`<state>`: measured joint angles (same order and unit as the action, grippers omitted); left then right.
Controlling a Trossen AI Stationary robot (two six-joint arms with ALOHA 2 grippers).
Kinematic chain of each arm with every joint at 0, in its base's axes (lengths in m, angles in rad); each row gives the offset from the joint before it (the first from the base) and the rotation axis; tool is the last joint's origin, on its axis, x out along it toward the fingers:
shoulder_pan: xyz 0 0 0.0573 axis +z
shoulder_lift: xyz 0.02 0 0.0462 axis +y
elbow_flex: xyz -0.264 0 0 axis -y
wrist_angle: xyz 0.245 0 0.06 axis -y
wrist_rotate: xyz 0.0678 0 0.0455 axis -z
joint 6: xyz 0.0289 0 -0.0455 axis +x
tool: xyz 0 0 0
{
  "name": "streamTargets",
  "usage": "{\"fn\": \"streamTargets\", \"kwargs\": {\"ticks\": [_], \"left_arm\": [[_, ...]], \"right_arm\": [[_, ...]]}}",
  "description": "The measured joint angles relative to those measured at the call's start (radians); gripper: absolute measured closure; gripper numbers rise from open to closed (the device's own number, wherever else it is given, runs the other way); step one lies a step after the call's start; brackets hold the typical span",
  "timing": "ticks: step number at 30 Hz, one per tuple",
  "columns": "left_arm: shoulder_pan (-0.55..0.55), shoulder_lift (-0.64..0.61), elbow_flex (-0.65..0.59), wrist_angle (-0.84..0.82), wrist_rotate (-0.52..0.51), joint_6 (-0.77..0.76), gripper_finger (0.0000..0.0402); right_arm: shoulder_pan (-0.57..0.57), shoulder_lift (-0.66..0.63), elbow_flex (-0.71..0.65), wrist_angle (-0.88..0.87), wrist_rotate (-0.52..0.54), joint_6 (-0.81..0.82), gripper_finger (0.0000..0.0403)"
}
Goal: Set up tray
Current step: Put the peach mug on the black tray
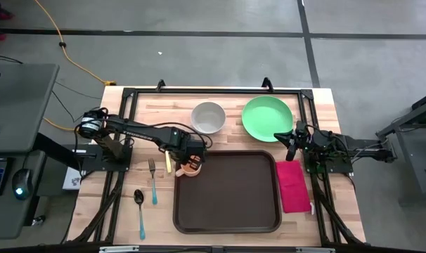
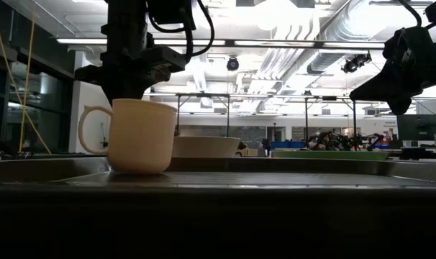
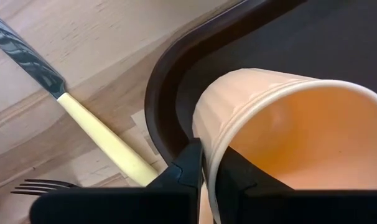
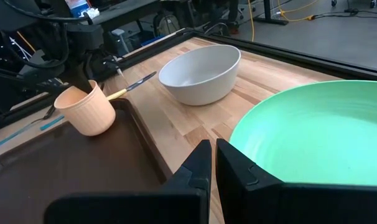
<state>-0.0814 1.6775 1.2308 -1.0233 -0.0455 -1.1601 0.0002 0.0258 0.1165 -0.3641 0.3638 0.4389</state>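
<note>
**Cup Seated in Tray Corner, Left Fingers Straddling Its Rim**

High view. The tray point(image 1: 227, 191) lies on the table's near centre, between the cutlery on the left and the napkin point(image 1: 293, 185) on the right. The left gripper point(image 1: 190, 163) hangs over the tray's far-left corner, directly above the cup point(image 1: 190, 169). A corner position leaves the tray's middle free, probably for the plate point(image 1: 268, 118) and bowl point(image 1: 208, 117), both on bare table beyond the tray. The knife point(image 1: 168, 162), fork point(image 1: 152, 180) and spoon point(image 1: 140, 211) lie just left of the tray. The right gripper point(image 1: 291, 140) waits at the plate's near edge.

Low view. The cup point(image 2: 140, 136) stands upright with its base on the tray floor point(image 2: 275, 178), handle pointing away from the tray's middle. The left gripper point(image 2: 135, 72) comes down vertically onto the rim; a top approach suits a rim pinch.

Left wrist view. One finger point(image 3: 188, 171) sits outside the cup wall point(image 3: 238, 106), the other inside. Contact cannot be confirmed, so whether the pinch holds or is loosening cannot be told. The tray rim point(image 3: 160, 99) curves just beside the cup; the knife point(image 3: 101, 140) lies outside it.

Right wrist view. The right gripper's fingers point(image 4: 195, 168) are pressed together and hold nothing, parked above the plate's edge point(image 4: 313, 130), well placed for the plate as a likely later item.
</note>
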Motion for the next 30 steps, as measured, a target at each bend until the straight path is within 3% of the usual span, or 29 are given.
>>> {"fn": "streamTargets", "kwargs": {"ticks": [30], "left_arm": [[0.0,0.0,0.0,0.0,0.037,-0.023,0.0337]], "right_arm": [[0.0,0.0,0.0,-0.005,0.0,-0.002,0.0402]]}}
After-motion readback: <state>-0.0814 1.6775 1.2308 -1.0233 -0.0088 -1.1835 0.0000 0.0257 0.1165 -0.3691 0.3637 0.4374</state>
